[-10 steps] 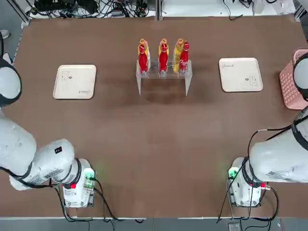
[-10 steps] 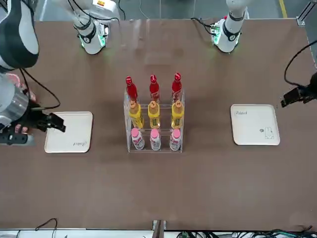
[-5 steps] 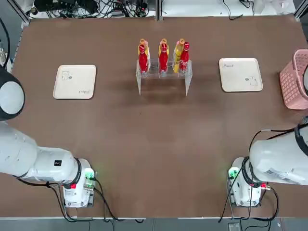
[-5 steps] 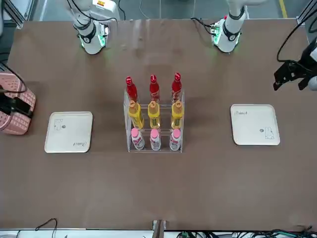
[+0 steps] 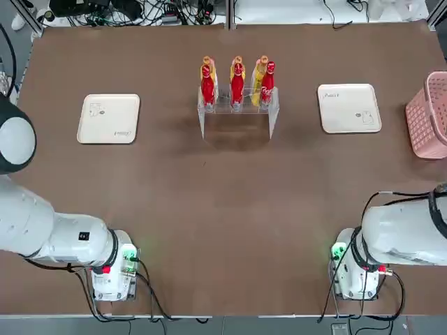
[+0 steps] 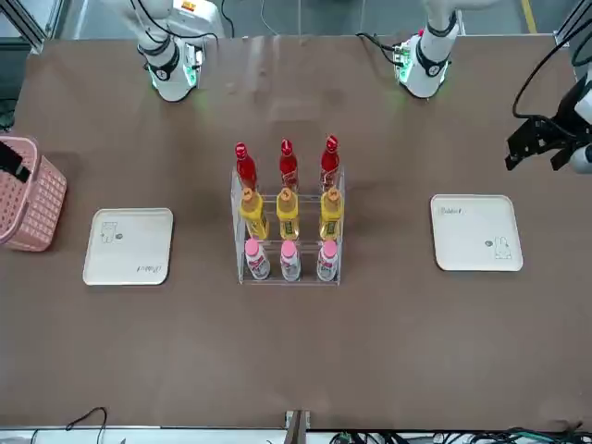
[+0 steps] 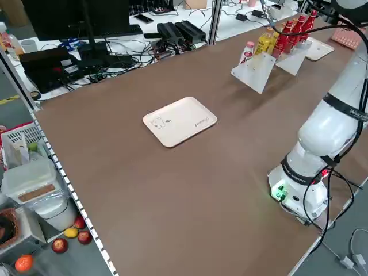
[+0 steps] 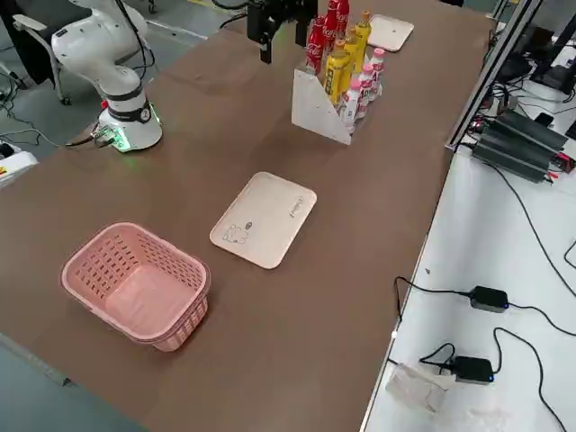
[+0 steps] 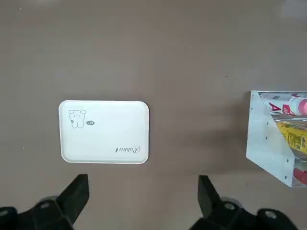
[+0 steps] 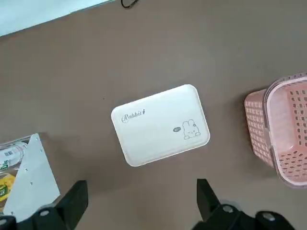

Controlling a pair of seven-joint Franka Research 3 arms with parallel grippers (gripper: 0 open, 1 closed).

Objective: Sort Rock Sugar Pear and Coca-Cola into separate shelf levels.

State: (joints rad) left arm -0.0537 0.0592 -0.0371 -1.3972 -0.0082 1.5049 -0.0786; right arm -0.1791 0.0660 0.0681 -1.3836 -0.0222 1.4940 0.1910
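Note:
The clear acrylic rack (image 5: 235, 121) stands mid-table, its shelf levels all filled. Three red Coca-Cola bottles (image 6: 288, 166) stand upright on the top level. Three yellow Rock Sugar Pear bottles (image 6: 288, 215) with orange caps fill the middle level. My left gripper (image 6: 536, 155) hangs high above the table's left side, open and empty. In its wrist view the left gripper (image 9: 142, 191) looks down on a beige tray (image 9: 104, 132) and the rack's end (image 9: 267, 139). My right gripper (image 10: 141, 194) is open and empty too, high over the other tray (image 10: 160, 124), well away from the rack.
Three white bottles with pink caps (image 6: 290, 261) stand on the rack's lowest level. Flat beige trays lie left (image 5: 108, 118) and right (image 5: 349, 108) of the rack. A pink basket (image 5: 427, 115) sits at the table's right edge. Both arm bases (image 5: 112, 269) stand at the near edge.
The right gripper has swung away from its tray toward the table's right edge, uncovering the pink basket. The left gripper has drawn back from its tray. The bottles have not moved.

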